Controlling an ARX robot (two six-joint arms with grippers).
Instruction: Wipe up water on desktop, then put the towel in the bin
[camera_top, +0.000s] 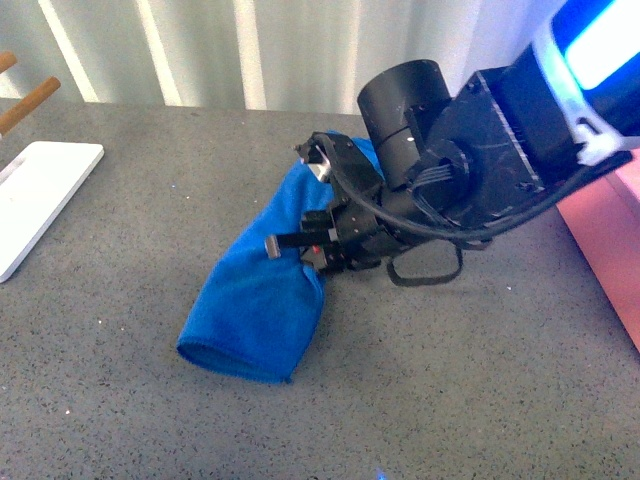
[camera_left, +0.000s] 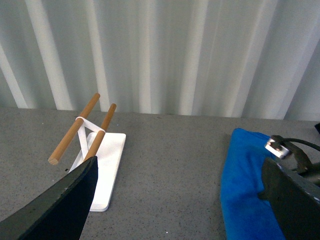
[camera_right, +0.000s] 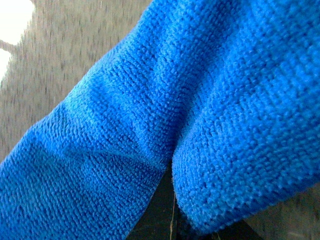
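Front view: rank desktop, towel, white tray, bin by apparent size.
1. desktop
2. towel
3. white tray and bin, tied: the frame edge cuts both off, and their visible parts look about alike, so I can't rank one over the other.

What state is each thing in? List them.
towel: bunched, held by the right gripper
right gripper: on the towel, holding it
left gripper: open, empty
bin: only an edge shows, inside unseen
desktop: no water visible
peg tray: flat on the desktop
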